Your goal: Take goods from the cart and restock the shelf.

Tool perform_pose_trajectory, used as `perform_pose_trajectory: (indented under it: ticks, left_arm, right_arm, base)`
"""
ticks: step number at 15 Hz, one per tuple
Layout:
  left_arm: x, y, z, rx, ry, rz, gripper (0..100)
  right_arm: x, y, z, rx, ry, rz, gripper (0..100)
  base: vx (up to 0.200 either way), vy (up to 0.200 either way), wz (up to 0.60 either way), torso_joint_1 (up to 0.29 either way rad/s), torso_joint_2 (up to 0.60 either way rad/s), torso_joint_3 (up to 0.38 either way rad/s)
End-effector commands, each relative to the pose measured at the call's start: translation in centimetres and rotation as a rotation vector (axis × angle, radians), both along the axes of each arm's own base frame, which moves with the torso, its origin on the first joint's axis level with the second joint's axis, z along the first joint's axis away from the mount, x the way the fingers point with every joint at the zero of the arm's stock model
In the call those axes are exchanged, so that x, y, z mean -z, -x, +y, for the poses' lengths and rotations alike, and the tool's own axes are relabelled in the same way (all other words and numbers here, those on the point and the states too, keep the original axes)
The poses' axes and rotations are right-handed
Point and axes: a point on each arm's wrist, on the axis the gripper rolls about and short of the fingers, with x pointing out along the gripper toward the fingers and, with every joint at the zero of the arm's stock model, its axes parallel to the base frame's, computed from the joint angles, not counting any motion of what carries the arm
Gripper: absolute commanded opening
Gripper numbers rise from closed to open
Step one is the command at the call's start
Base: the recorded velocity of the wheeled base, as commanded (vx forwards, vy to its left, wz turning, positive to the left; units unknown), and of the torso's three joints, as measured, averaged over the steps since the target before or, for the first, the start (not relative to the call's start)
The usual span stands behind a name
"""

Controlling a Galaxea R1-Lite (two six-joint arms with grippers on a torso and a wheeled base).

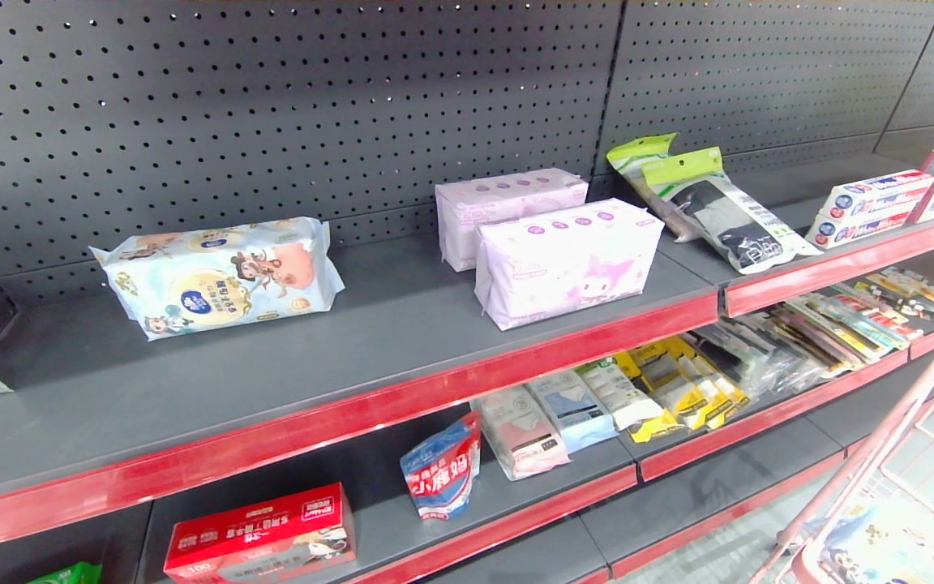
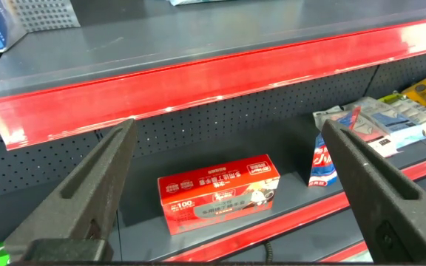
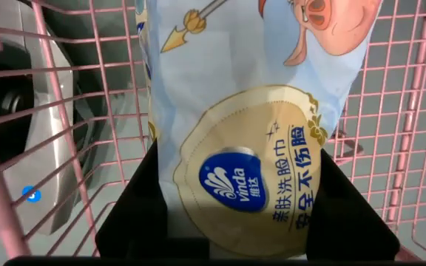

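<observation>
A pale blue cartoon-print wipes pack hangs inside the pink wire cart, and my right gripper is shut on it, a black finger pressed to each side. In the head view the cart stands at the lower right with a cartoon-print pack in it. A matching wipes pack lies on the upper grey shelf. My left gripper is open with nothing between its fingers. It hovers in front of the lower shelf, facing a red box.
Two pink tissue packs sit mid-shelf, with green-topped bags and toothpaste boxes to their right. The lower shelf holds the red box, a blue pouch and several packets. There is bare shelf space around the wipes pack.
</observation>
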Motion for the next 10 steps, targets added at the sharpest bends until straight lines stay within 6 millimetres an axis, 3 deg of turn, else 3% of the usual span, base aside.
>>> perform_pose_trajectory:
  ticks: [1, 10]
  left_arm:
    - [0.0, 0.0, 0.0, 0.000, 0.000, 0.000, 100]
    - [0.0, 0.0, 0.0, 0.000, 0.000, 0.000, 100]
  right_arm:
    - [-2.4, 0.6, 0.9, 0.006, 0.076, -0.038, 0]
    - [-6.0, 4.0, 6.4, -0.021, 0.172, -0.147, 0]
  base:
    - [0.000, 0.000, 0.00, 0.000, 0.00, 0.000]
    - [0.000, 0.000, 0.00, 0.000, 0.00, 0.000]
